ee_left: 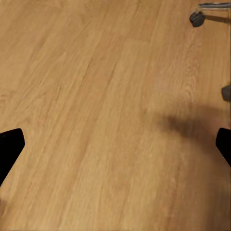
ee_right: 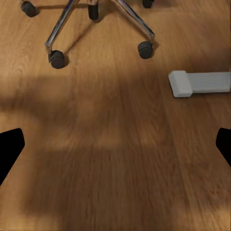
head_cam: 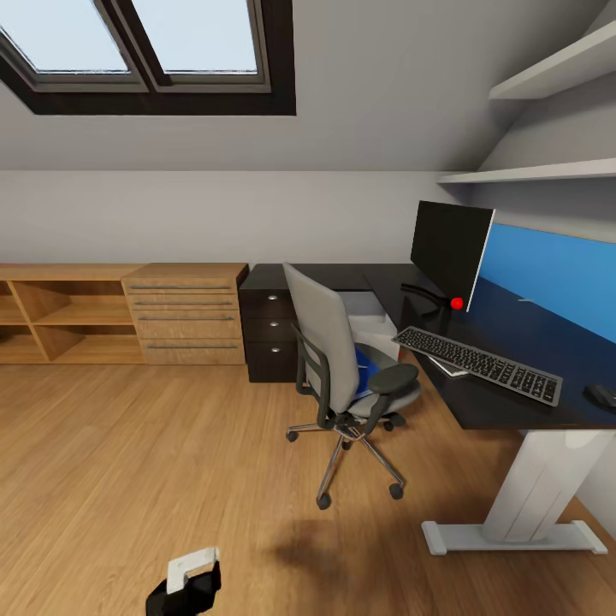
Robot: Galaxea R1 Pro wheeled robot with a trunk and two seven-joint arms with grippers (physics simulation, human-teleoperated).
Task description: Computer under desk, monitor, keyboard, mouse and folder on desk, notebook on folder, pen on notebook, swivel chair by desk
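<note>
Folder [head_cam: 366, 370] lies on the swivel chair [head_cam: 338, 368] by the desk [head_cam: 505, 342]; both pincers gape wide

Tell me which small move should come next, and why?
Probably roll closer to the chair, towards the seat side. The blue folder lies on its seat, half hidden by the backrest, and both pincers hang open over bare floor, too far to reach it. The desk already carries monitor, keyboard and mouse.
</note>
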